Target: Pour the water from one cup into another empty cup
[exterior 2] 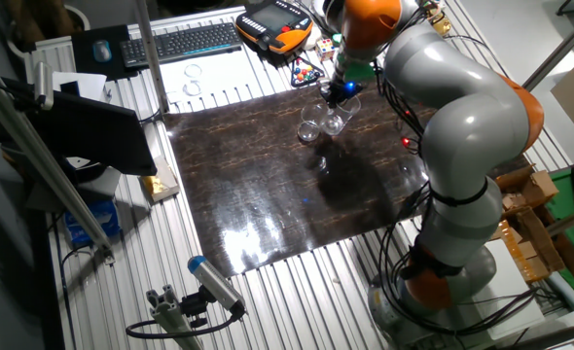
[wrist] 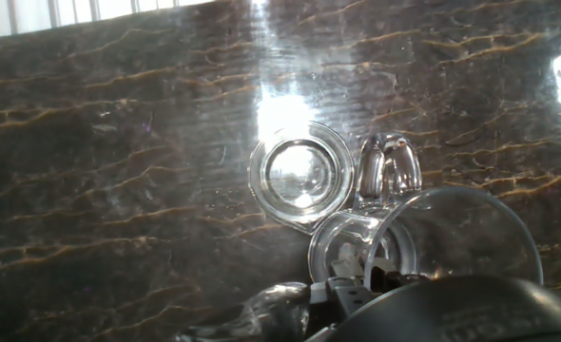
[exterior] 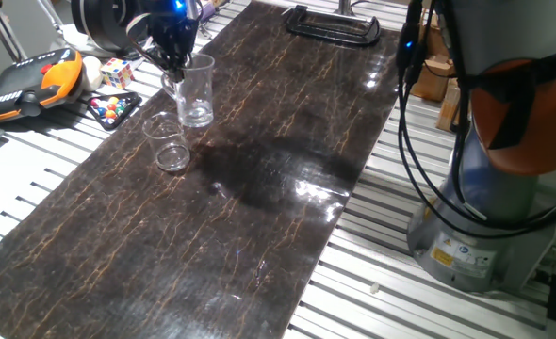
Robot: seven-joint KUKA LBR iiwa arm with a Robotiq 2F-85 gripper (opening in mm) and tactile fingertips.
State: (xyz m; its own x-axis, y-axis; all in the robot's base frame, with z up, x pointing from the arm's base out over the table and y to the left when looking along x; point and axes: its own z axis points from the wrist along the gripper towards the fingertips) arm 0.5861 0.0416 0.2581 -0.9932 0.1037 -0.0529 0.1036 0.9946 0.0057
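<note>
While fingers (exterior: 174, 64) clamp its rim, tall cup (exterior: 195, 91) near upright, short cup (exterior: 169, 143) beside.

light: overhead | glare: marble mat (exterior: 287, 188) | shadow: soft, central

Table mat (exterior: 259, 188): dark brown-black marble look, thin gold-tan veins, glossy with white glare patches. Tall cup (exterior: 195, 91) and short cup (exterior: 168, 143): both clear, colourless, bright highlights at the bases. Gripper (exterior: 171, 58): black, blue light glowing just above it. Arm (exterior 2: 462, 126): light grey with orange joint bands. Bench (exterior: 33, 188) around the mat: silver ribbed metal. Handheld controller (exterior: 24, 80): orange and black. Puzzle cube (exterior: 117, 72): multicoloured squares. Keyboard (exterior 2: 185, 42): black. Clamp (exterior: 333, 24) at far end: black.
</note>
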